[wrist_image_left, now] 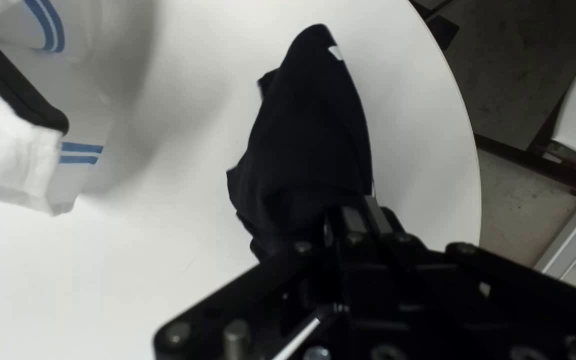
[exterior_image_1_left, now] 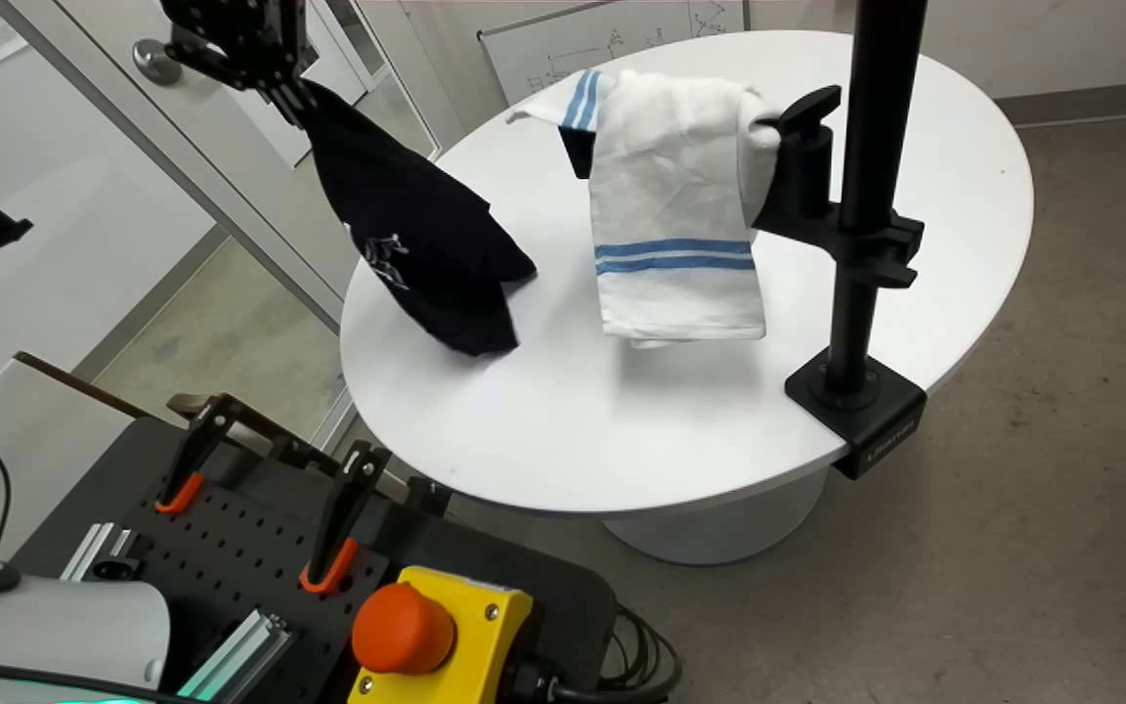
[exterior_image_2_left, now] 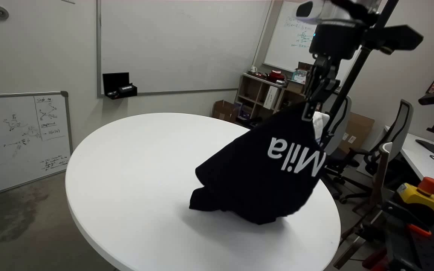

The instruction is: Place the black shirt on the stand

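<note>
The black shirt (exterior_image_1_left: 416,230) with white lettering hangs from my gripper (exterior_image_1_left: 291,103), bunched at the top. It also shows in an exterior view (exterior_image_2_left: 262,169) and in the wrist view (wrist_image_left: 313,135). My gripper (exterior_image_2_left: 309,111) is shut on the shirt's upper end; the wrist view shows the fingers (wrist_image_left: 368,215) close together with cloth at them. The shirt's lower hem is close over the table; I cannot tell if it touches. The black stand (exterior_image_1_left: 866,166) has a side arm (wrist_image_left: 18,90), right of the shirt in an exterior view. My gripper is apart from it.
A white towel with blue stripes (exterior_image_1_left: 675,186) hangs over the stand's side arm. The round white table (exterior_image_1_left: 524,430) carries the stand's clamp base (exterior_image_1_left: 856,401) at its edge. A yellow box with a red button (exterior_image_1_left: 446,626) sits near the robot's base.
</note>
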